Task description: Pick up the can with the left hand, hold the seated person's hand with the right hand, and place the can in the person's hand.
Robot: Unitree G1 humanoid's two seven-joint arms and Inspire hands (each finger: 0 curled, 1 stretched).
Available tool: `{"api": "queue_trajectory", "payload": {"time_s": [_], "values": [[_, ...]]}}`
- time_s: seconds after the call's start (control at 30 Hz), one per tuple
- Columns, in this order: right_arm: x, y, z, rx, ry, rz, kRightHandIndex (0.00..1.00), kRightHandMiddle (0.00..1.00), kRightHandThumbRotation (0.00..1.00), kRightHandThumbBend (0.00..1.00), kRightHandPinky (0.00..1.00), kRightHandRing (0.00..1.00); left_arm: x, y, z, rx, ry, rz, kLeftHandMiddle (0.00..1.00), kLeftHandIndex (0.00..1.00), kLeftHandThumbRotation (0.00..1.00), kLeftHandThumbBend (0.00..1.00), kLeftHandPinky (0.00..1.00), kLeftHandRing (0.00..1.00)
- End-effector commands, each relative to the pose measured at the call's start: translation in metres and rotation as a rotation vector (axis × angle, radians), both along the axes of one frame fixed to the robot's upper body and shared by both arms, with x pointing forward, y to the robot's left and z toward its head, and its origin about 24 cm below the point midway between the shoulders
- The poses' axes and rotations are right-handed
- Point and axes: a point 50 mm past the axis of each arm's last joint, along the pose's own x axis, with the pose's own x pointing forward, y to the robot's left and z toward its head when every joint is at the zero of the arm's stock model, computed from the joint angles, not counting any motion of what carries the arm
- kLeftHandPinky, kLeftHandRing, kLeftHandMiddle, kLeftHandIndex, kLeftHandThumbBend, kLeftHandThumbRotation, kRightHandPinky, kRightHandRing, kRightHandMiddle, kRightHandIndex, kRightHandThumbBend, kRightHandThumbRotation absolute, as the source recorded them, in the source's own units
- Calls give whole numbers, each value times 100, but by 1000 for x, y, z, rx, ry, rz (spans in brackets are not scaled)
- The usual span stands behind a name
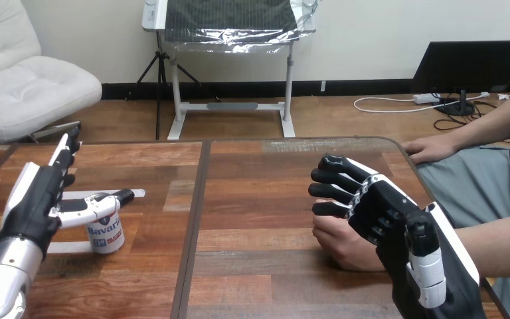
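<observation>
A white can (107, 232) with blue print stands upright on the table (252, 199) at the left. My left hand (36, 199) is just left of it with its fingers straight and pointing away from me. Its thumb (99, 203) reaches across the can's top, and the hand is open. At the right, the person's hand (339, 242) rests on the table. My right hand (385, 212) lies over it, its fingers (332, 189) stretched out to the left. Most of the person's hand is visible below my fingers.
The person's other hand (431, 147) rests on their knee, beside the table's far right edge. White tape strips (136, 193) lie on the wood near the can. A dark seam (196, 219) runs down the table between the can and the hands.
</observation>
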Motion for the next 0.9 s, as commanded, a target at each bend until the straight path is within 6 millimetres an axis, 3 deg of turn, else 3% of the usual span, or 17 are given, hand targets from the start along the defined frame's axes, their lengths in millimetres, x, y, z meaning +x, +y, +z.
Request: {"api": "queue_trajectory", "payload": {"time_s": [0.0,0.87], "values": [[10,-1,15,6,-90,-4,83,82,96,93,75,80,16,1,20,34,-49,-21,100,100,9,65,94,99],[10,-1,15,5,-98,-7,83,82,96,92,74,80,18,4,8,97,51,-22,100,100,14,67,94,99]]}}
